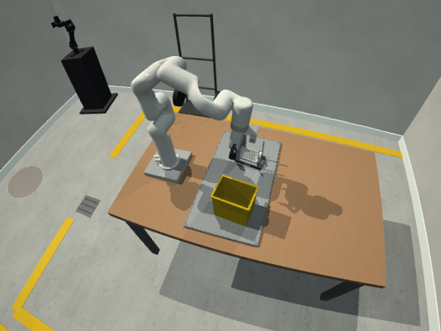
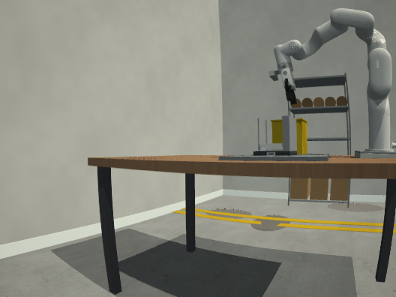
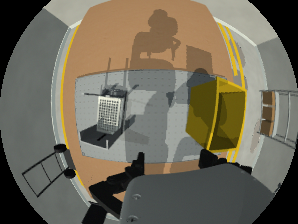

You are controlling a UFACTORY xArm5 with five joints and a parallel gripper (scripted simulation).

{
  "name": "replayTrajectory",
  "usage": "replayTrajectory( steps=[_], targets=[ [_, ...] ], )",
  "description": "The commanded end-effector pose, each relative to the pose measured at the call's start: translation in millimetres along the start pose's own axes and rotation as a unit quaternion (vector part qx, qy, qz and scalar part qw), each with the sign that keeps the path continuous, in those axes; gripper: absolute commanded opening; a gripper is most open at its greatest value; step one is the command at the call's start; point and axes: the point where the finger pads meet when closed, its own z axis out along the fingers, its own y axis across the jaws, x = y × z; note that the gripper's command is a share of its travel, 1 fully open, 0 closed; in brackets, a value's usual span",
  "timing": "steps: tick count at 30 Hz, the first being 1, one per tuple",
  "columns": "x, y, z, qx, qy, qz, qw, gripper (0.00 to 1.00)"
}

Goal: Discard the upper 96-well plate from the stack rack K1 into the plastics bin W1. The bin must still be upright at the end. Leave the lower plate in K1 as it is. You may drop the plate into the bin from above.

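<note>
Workshop: floor tape [image 1: 125, 138], hand truck [image 1: 195, 58].
</note>
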Motion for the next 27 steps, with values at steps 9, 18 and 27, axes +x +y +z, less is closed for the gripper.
replayTrajectory(
  steps=[9,18,27],
  targets=[
    [-5,-46,-8.7,-0.009,0.045,-0.062,0.997,1.0],
    [-7,-86,-12.5,-0.01,0.053,-0.037,0.998,1.0],
    [8,-117,-10.8,-0.003,0.062,0.072,0.995,1.0]
  ],
)
